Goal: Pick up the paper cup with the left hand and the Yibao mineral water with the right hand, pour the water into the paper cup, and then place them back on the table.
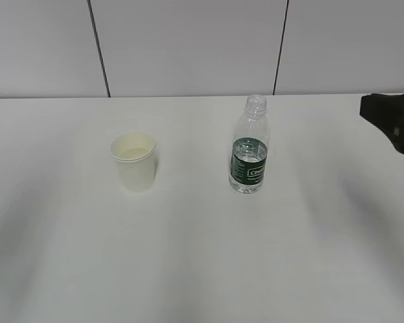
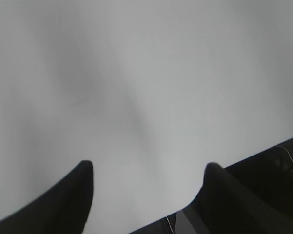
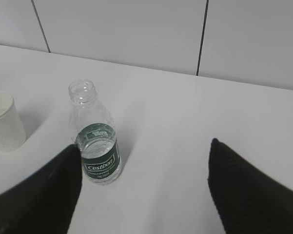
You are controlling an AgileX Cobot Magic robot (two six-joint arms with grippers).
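Cup (image 1: 136, 160) stands upright on the white worktop (image 1: 202, 269), left of centre in the exterior view, no liquid visible inside. Bottle (image 1: 249, 145) stands upright to the cup's 3 o'clock, well apart from it, capless, green label band, water (image 1: 247, 183) low in it, roughly at label level. Neither is held. Right hand (image 1: 393, 120) shows only as a black piece at the exterior view's right edge, at the bottle's 3 o'clock, clear of it. Right wrist view: right fingers (image 3: 244, 195) spread wide, nothing between them; bottle (image 3: 95, 141) sits just past the left finger tip, at about 11 o'clock from the gap; cup (image 3: 4, 123) at the frame's 9 o'clock edge, partly cut off. Left wrist view: left hand (image 2: 148, 168) fingers (image 2: 63, 202) spread, empty, over bare blurred worktop (image 2: 146, 87); neither cup nor bottle in this view. Left hand not seen in the exterior view. Grey wall panels (image 1: 188, 47) with dark seams behind the worktop.
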